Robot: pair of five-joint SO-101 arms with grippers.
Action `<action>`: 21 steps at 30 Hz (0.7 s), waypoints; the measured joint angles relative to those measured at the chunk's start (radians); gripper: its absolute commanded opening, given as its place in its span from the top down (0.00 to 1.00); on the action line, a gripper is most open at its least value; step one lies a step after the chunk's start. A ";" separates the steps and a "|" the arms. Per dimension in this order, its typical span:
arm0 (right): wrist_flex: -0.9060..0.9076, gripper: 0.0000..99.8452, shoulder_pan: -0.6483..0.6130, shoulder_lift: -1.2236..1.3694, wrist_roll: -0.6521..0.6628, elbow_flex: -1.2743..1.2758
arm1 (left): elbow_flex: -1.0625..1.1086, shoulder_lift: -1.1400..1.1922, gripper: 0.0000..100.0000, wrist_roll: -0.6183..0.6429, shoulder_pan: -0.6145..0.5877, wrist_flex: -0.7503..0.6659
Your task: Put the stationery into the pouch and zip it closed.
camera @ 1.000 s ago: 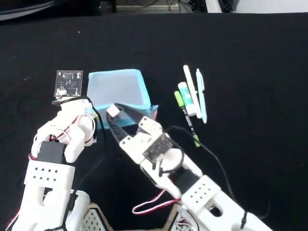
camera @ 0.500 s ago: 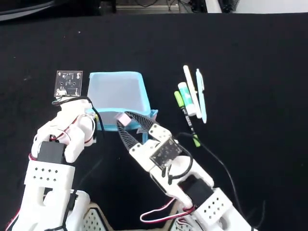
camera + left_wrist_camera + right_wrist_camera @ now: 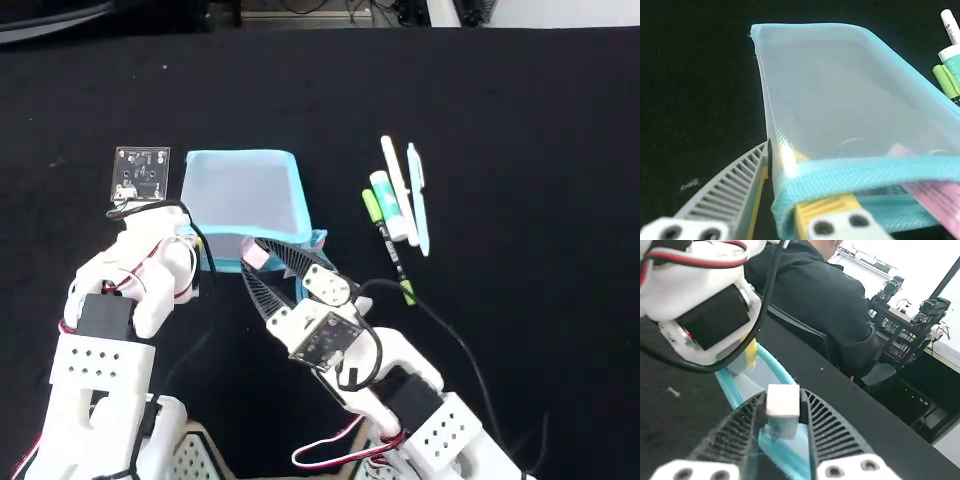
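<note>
A translucent pouch (image 3: pixel 242 195) with cyan trim lies flat left of centre, its open mouth facing the arms. My left gripper (image 3: pixel 196 250) is shut on the pouch's mouth edge at its near left corner; in the left wrist view one finger (image 3: pixel 735 190) lies outside the pouch (image 3: pixel 840 105) and the yellow one inside. My right gripper (image 3: pixel 260 262) is shut on a small pink eraser (image 3: pixel 254 255) right at the pouch's mouth. In the right wrist view the eraser (image 3: pixel 782 401) sits between the fingertips above the cyan trim (image 3: pixel 735 390). Several pens and markers (image 3: pixel 398 200) lie to the right.
A small square circuit board on the left gripper shows just left of the pouch. The left arm's body (image 3: pixel 700 300) is to the left of the right gripper. A black pen (image 3: pixel 393 255) lies nearest the right arm, whose cable (image 3: pixel 450 340) trails beside it.
My right gripper drew back with the eraser from over the pouch's near part to its mouth edge. The left gripper kept its hold and stayed put.
</note>
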 measured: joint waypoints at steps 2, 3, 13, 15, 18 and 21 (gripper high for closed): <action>0.000 0.99 0.000 0.000 0.003 0.000 | 0.000 0.000 0.97 0.000 0.000 0.000; 0.000 0.99 0.000 0.000 0.005 0.000 | 0.000 0.000 0.97 0.000 0.000 0.000; 0.000 0.99 -0.006 0.000 0.086 0.012 | 0.000 0.000 0.97 0.000 0.003 0.002; 0.000 0.99 -0.006 -0.003 0.127 0.021 | 0.000 0.000 0.97 0.000 0.003 0.002; 0.000 0.99 -0.008 -0.003 0.169 0.021 | 0.000 0.000 0.97 0.000 0.003 0.002; 0.014 0.99 -0.008 -0.003 0.196 0.021 | 0.000 0.000 0.97 0.000 0.003 0.002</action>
